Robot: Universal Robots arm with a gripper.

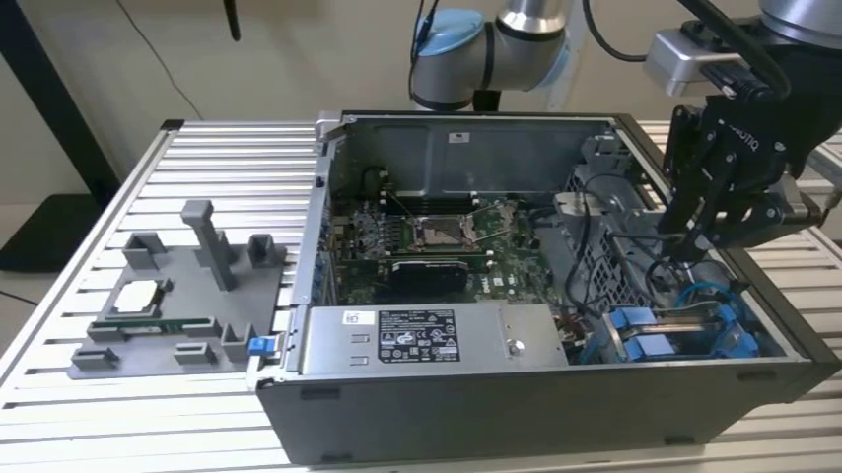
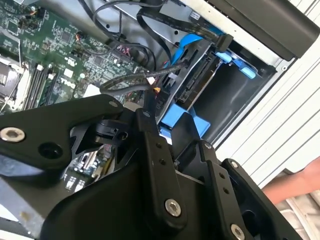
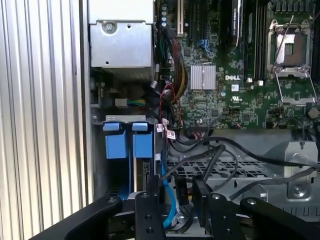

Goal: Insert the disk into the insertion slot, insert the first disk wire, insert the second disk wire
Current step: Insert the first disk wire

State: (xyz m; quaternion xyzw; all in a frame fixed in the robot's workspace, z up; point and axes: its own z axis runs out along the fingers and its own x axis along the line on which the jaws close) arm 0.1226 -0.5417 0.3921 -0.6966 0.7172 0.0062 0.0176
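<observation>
Black multi-link gripper (image 1: 687,248): lowered into the open grey metal computer case (image 1: 526,414), at the end on the exterior view's right. It is spread and not pinching anything.

In the first wrist view it sits among black sleeved wires (image 3: 220,150) and a light-blue flat cable (image 3: 166,185). Contact with either cannot be confirmed.

The disk in its bright blue plastic carrier (image 3: 143,145) stands seated in the insertion slot, a bay of the grey metal drive cage (image 3: 125,119), close to the gripper. A second blue carrier (image 3: 114,144) sits just beside it.

The green motherboard (image 3: 220,100) lies beyond the cage. The grey power-supply box (image 1: 435,340) lies along the case's near wall.

The case rests on a slatted aluminium table (image 1: 224,148), with a grey plastic fixture (image 1: 197,296) on the exterior view's left.

A person's hand (image 2: 295,185) is outside the case.
</observation>
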